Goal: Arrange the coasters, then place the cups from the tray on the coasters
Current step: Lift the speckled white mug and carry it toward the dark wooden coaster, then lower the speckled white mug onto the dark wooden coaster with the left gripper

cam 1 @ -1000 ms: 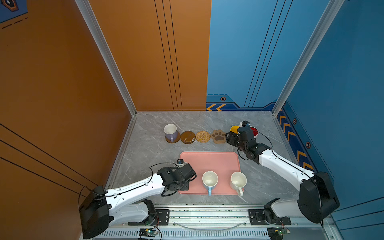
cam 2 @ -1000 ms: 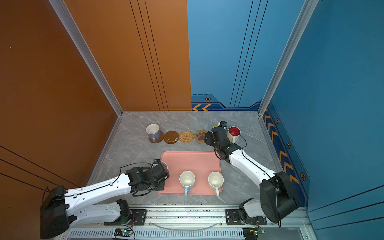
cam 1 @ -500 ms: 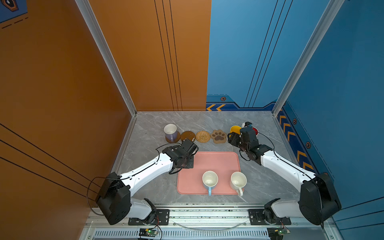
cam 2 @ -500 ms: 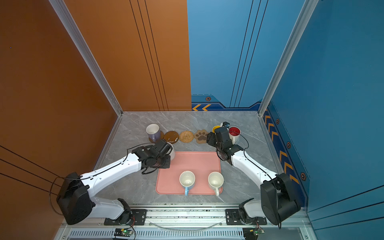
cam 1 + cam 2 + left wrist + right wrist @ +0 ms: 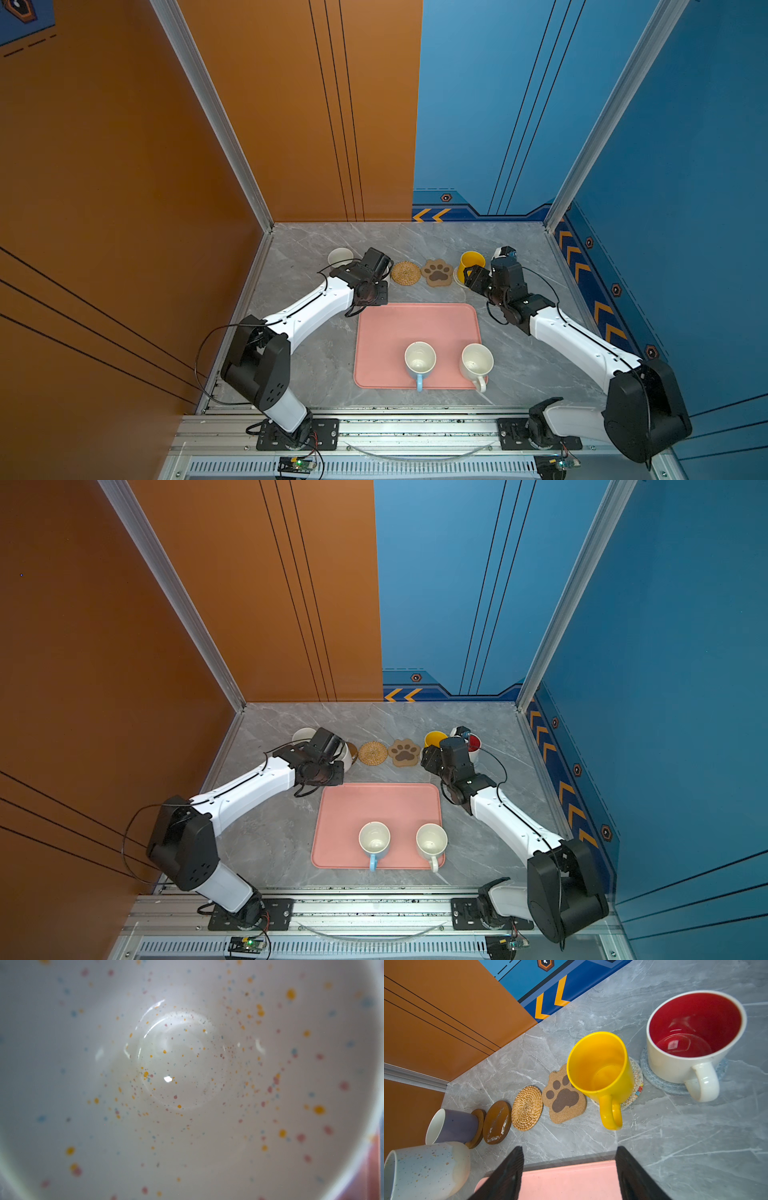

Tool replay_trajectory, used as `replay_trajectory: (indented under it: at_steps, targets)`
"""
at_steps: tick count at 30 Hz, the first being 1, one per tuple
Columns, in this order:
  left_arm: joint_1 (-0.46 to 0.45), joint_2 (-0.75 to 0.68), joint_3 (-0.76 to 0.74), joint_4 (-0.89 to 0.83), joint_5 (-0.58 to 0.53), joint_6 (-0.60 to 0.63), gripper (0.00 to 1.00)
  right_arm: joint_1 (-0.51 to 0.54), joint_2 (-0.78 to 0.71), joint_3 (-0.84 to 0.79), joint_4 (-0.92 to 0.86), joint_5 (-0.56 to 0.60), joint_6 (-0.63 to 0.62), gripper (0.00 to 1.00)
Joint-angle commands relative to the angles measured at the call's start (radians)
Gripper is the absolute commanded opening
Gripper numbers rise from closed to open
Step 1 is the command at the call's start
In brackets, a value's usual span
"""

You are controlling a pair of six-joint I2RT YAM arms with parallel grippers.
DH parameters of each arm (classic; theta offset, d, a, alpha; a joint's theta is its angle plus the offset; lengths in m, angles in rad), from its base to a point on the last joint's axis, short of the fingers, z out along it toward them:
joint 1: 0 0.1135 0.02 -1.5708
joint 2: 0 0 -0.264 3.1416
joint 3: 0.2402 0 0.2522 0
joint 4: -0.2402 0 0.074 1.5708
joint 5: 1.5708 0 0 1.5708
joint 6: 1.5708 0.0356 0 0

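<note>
My left gripper is shut on the speckled white cup, whose inside fills the left wrist view. It hangs by the bare brown coaster, off the pink tray's far left corner. The lilac cup stands on the other brown coaster. The rattan and paw coasters lie bare. The yellow cup and red-inside cup stand on a pale patterned coaster and a blue-grey one. A blue-handled cup and a white cup stand on the tray. My right gripper is open and empty.
The orange wall runs close behind the lilac cup, and the blue wall with yellow chevrons stands behind the coaster row. Grey marble table shows on both sides of the tray. The metal rail borders the front edge.
My left arm has swung from the tray's near left side up to the coaster row, carrying the speckled cup. The right gripper has drawn back slightly from the yellow cup.
</note>
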Motion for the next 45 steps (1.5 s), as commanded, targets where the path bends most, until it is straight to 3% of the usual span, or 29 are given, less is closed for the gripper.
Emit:
replay_trajectory:
  at_steps: [1,20,45]
  targets:
    - [0.031,0.026,0.083,0.068,0.003,0.042,0.0,-0.014,-0.031,-0.021,0.015,-0.015,0.015,0.68]
    - [0.111,0.297,0.315,0.06,0.06,0.07,0.0,-0.054,0.017,-0.037,0.051,-0.06,0.038,0.66]
    - [0.117,0.351,0.351,-0.002,0.027,0.089,0.0,-0.055,0.086,-0.008,0.069,-0.099,0.043,0.65]
